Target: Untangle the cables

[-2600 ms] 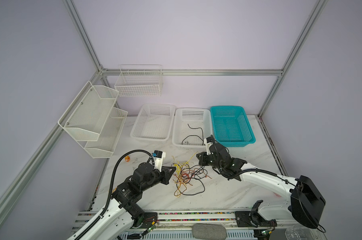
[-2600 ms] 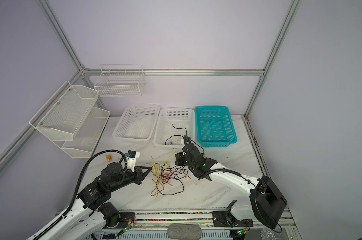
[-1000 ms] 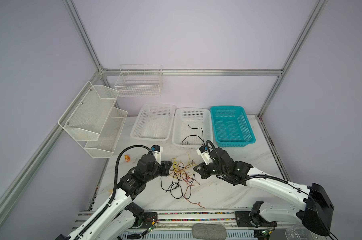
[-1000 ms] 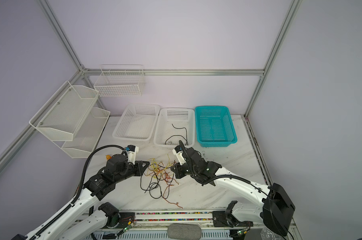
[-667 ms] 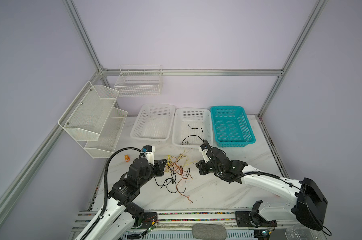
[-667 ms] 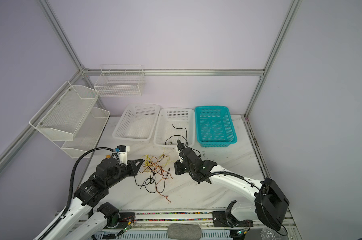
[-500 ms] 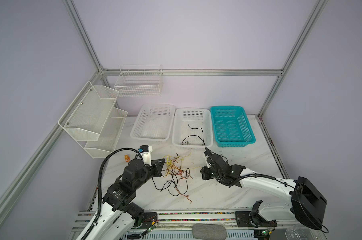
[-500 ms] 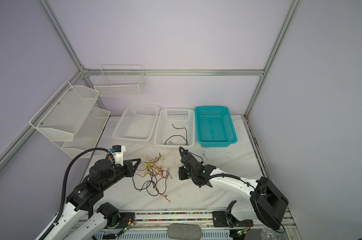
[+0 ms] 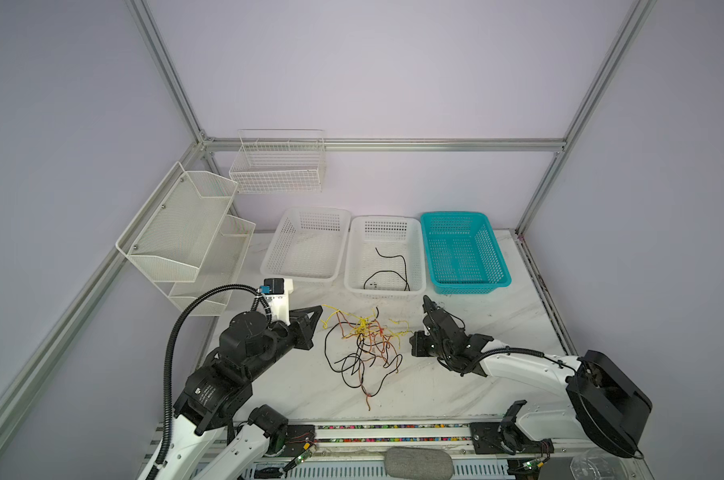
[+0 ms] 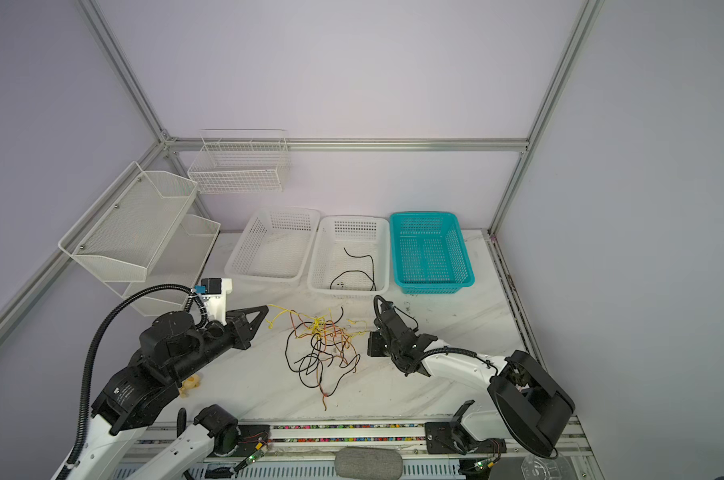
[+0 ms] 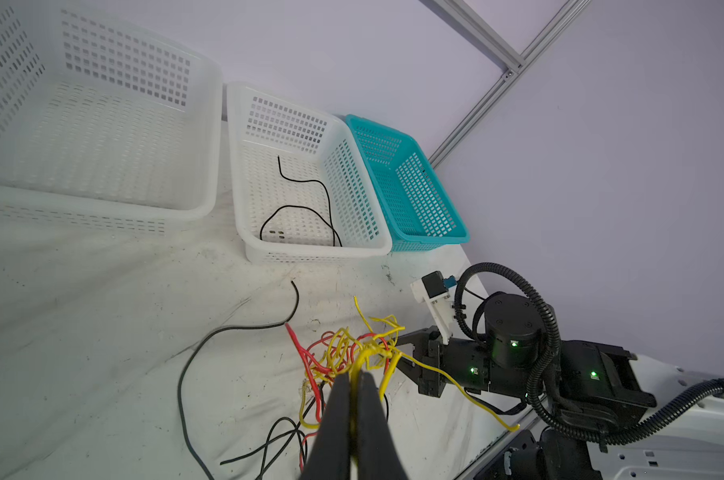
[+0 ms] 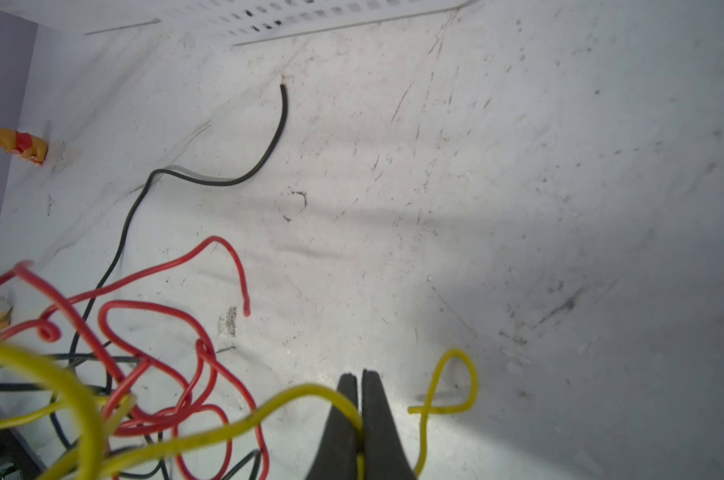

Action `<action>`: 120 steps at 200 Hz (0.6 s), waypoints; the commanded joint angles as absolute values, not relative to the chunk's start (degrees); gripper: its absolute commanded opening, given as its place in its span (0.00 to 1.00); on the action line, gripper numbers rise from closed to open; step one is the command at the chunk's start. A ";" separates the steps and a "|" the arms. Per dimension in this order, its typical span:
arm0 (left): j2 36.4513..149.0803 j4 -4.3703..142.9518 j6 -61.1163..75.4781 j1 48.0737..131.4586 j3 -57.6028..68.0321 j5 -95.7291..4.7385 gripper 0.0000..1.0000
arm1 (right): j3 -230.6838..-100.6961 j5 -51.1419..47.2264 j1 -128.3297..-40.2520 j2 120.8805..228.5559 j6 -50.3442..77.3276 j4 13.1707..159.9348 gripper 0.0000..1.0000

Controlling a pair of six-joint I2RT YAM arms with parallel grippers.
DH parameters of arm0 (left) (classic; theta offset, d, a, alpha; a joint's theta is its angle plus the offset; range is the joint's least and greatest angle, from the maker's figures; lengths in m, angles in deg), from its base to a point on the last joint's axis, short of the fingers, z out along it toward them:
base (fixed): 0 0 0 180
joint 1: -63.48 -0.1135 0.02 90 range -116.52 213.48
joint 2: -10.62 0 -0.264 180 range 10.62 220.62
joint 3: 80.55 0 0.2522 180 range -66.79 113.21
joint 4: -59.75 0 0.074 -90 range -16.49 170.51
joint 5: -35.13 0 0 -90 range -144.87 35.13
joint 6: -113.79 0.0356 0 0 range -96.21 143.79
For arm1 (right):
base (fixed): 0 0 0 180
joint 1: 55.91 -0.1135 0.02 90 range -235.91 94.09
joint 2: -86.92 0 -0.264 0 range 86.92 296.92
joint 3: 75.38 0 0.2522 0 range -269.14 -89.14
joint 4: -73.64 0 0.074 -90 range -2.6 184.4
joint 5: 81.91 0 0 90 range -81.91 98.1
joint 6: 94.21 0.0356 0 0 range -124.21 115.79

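Left jaws and right jaws each pinch a yellow cable from the cables tangled mid-tabletop, scuffed white marble under lavender walls. The right wrist view catches an orange-red scrap; both top views add wall racks.

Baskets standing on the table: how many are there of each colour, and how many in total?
White baskets: 2
Teal basket: 1
Total: 3
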State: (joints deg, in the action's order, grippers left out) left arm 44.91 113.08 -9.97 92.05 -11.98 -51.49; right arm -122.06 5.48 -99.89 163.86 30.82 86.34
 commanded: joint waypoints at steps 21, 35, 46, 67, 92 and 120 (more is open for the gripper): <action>46.28 102.84 -12.14 91.61 -9.89 -47.14 0.00 | -121.92 0.40 -98.89 161.03 25.28 87.78 0.00; 47.29 98.89 -13.61 91.60 -13.50 -43.51 0.00 | -122.63 -0.13 -98.89 157.34 24.31 87.45 0.03; 48.06 95.19 -14.83 91.60 -16.46 -40.04 0.00 | -123.39 -0.28 -98.89 154.94 24.01 87.48 0.10; 49.97 91.13 -16.48 91.61 -20.12 -36.35 0.00 | -125.05 -2.58 -98.89 152.93 22.93 87.33 0.24; 51.75 88.47 -16.68 91.69 -22.23 -34.07 0.00 | -127.72 -4.65 -98.93 152.31 21.06 89.03 0.36; 52.75 86.32 -16.69 91.69 -23.81 -32.51 0.00 | -128.85 -5.24 -98.89 149.38 20.35 88.55 0.41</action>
State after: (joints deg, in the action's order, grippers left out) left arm 53.15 93.80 -15.87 91.99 -21.33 -36.56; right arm -127.07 -3.50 -99.02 152.17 22.29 87.09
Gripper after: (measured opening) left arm 0.048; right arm 0.400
